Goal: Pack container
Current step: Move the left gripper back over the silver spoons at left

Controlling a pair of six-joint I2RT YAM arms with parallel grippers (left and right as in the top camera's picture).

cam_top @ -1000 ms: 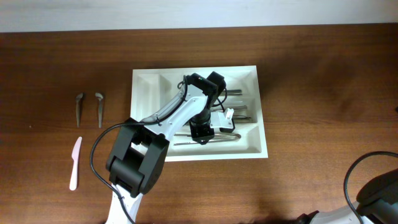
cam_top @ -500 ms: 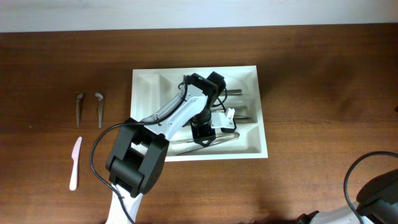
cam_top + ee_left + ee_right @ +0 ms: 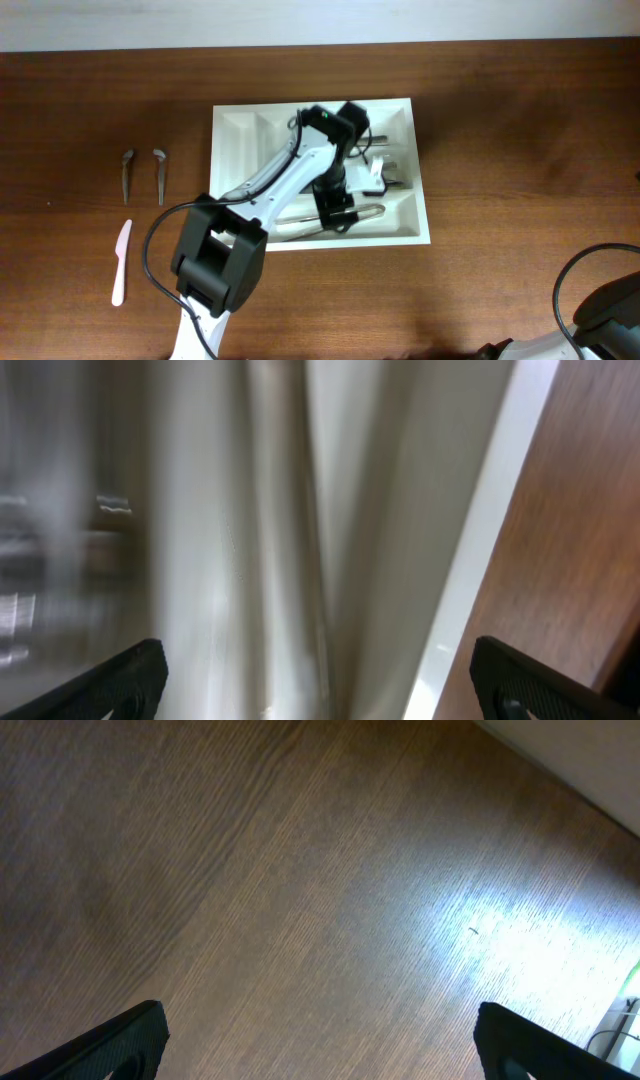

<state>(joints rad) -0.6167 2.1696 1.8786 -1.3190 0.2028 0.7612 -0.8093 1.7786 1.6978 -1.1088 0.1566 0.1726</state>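
The white container (image 3: 232, 170) lies mid-table with metal cutlery in its long compartments. My left gripper (image 3: 340, 208) hangs over the lowest long compartment, jaws wide apart and holding nothing. A metal utensil (image 3: 300, 218) lies in that compartment below it. In the left wrist view the picture is blurred: the utensil's handle (image 3: 290, 540) runs along the compartment floor between the black fingertips (image 3: 130, 678), with the container's rim (image 3: 480, 560) to the right. My right gripper (image 3: 322, 1045) is open over bare wood, far from the container.
Two metal spoons (image 3: 127, 175) (image 3: 160, 176) lie side by side on the table left of the container. A pale plastic knife (image 3: 121, 262) lies below them. The right arm's base and cable (image 3: 600, 305) sit at the bottom right corner.
My left gripper has opened wide and let go of the utensil, which now lies in the lowest long compartment. The left wrist has shifted slightly. The right arm has not moved.
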